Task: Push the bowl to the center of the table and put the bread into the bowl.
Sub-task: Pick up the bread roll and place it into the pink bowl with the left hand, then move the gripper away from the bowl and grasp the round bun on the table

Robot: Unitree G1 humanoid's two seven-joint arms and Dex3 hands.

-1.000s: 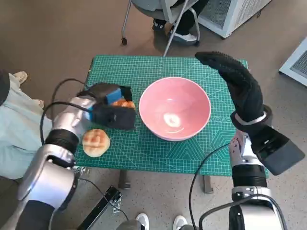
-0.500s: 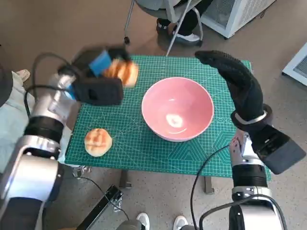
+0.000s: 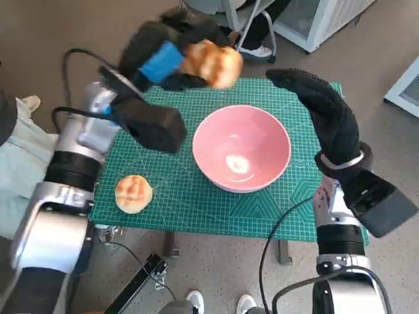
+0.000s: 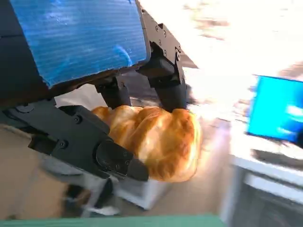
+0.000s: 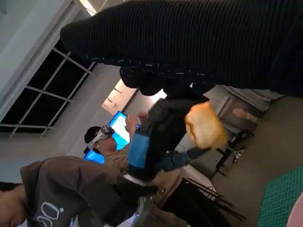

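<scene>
While left robot hand (image 3: pixel 171 55) grips golden crusty bread roll (image 3: pixel 213 62) aloft, I steer over round pink bowl (image 3: pixel 241 148), lower, then release; gloved right robot hand (image 3: pixel 324 111) open, empty.

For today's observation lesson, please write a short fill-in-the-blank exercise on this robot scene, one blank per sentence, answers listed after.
1. The left hand holds a piece of ____ in the air.
2. The bowl on the table is ____ in colour.
3. A second bun lies on the green ____.
4. The right hand holds ____.

Answers: bread; pink; mat; nothing
</scene>
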